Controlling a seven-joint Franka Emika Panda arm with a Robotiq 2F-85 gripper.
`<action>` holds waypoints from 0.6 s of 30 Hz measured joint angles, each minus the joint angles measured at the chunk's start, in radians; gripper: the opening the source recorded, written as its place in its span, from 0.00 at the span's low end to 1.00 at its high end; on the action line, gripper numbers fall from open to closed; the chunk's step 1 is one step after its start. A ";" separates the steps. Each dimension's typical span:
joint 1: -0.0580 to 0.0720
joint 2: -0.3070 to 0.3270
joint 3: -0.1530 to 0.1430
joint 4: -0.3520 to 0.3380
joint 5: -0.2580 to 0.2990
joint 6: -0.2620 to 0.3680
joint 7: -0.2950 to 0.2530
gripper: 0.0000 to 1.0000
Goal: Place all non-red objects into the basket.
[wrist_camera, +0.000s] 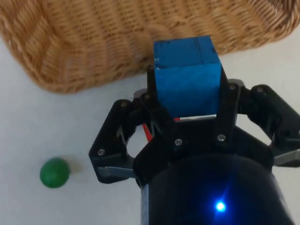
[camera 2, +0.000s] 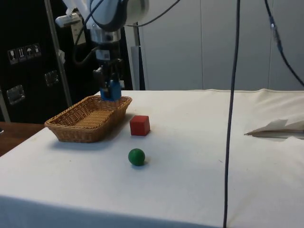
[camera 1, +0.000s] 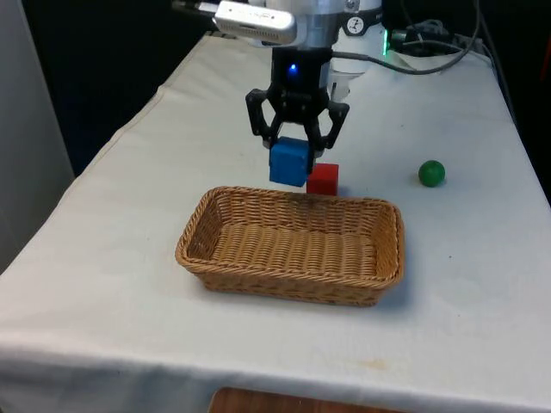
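1 blue cube (camera 1: pixel 288 162) clamped in claw (camera 1: pixel 297 144) | 1 red cube (camera 1: pixel 323 180) | 1 green ball (camera 1: pixel 431 173) | 1 basket (camera 1: pixel 199 225)

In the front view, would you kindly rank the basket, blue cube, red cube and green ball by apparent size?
1. basket
2. blue cube, held by the gripper; it looks larger than the red cube, which it partly hides, so that is unsure
3. red cube
4. green ball
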 measured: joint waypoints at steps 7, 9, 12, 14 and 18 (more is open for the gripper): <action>-0.016 0.074 -0.012 0.081 0.043 -0.007 -0.034 0.02; -0.021 0.100 -0.020 0.108 0.060 -0.011 -0.046 0.02; -0.024 0.117 -0.024 0.123 0.070 -0.011 -0.052 0.02; -0.027 0.135 -0.029 0.137 0.077 -0.011 -0.054 0.02; -0.035 0.181 -0.034 0.170 0.105 -0.007 -0.064 0.02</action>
